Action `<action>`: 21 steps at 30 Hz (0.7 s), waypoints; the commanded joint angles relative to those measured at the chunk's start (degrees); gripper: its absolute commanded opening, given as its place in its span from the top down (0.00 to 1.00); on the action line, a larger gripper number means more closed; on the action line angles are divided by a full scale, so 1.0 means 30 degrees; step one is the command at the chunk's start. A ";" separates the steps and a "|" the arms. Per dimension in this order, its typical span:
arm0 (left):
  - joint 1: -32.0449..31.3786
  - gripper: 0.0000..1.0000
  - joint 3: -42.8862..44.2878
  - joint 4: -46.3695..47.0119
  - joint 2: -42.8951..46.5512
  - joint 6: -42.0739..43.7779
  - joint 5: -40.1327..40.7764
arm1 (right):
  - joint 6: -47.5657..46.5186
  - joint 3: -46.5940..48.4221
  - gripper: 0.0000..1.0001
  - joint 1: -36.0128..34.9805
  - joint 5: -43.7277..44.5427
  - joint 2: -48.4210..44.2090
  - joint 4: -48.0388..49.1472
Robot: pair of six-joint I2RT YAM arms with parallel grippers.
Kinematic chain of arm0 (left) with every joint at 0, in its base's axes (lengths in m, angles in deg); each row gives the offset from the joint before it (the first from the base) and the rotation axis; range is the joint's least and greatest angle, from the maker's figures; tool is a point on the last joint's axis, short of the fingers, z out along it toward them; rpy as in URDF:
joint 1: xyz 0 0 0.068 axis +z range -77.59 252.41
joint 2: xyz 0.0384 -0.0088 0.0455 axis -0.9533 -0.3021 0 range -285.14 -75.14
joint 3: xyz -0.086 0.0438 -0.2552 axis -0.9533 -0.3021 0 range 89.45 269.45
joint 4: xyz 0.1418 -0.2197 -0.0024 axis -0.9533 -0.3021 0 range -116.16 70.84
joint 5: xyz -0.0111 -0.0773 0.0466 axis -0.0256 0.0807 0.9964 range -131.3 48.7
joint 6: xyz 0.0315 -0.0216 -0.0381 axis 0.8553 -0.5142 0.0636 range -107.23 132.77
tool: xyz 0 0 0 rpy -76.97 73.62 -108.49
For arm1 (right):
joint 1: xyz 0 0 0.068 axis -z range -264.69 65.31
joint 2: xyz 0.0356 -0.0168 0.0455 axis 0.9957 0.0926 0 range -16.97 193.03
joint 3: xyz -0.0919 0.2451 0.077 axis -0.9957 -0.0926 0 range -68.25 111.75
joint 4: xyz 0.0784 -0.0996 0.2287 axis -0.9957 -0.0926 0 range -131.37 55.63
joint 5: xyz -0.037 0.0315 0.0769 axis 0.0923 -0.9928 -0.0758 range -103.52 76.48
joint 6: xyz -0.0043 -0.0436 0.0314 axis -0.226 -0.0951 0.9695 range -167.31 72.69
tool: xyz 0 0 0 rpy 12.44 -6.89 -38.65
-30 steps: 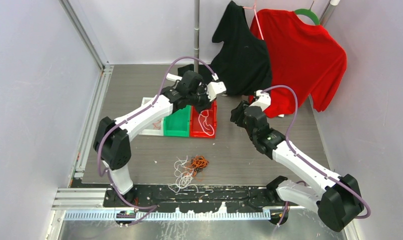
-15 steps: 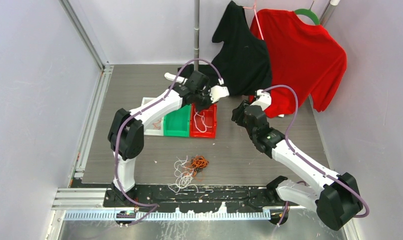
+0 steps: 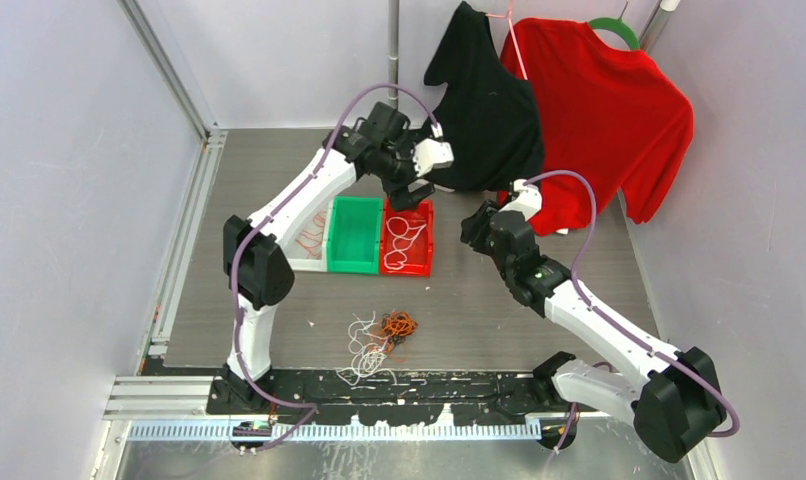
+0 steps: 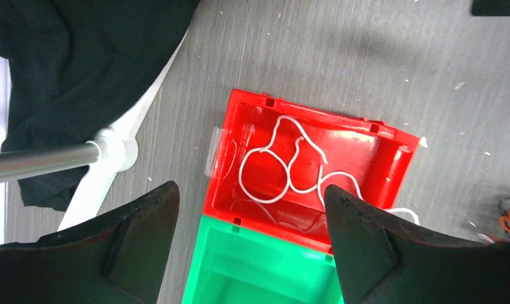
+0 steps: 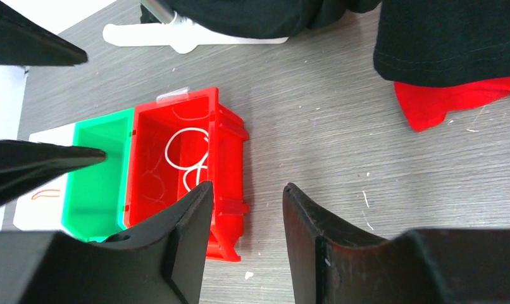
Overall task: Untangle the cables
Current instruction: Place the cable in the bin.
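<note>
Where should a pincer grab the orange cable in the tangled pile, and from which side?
Probably the far-right edge of the orange cable, coming straight down from above: the clump lies flat on the table, and that edge sits clear of the white cable strands spreading near-left.

**Left end effector lets go of the white cable**

One second ago the left end effector (image 3: 409, 192) was closed and hung over the back of the red bin (image 3: 425, 262), with the white cable (image 4: 264, 201) hanging from it into the red bin. Since then the left arm has stretched away from its base and lifted. The end effector has opened wide, and nothing is between its fingers now. The cable has dropped and lies in loose loops on the floor of the red bin, below the end effector. The green bin, before hidden only at its back edge under the end effector, is now fully uncovered.
</note>
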 commanded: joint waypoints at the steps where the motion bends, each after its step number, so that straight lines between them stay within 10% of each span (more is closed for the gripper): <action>1: 0.0935 0.15 0.1408 -0.4471 0.0875 0.0880 -0.2744 | 0.0173 0.0084 0.50 0.0056 -0.1193 -0.0295 0.0344; 21: 0.4223 0.01 -0.4049 -0.9298 0.7729 -0.3023 -0.2180 | -0.0494 0.3405 0.52 -0.4471 -0.7585 0.8540 0.2221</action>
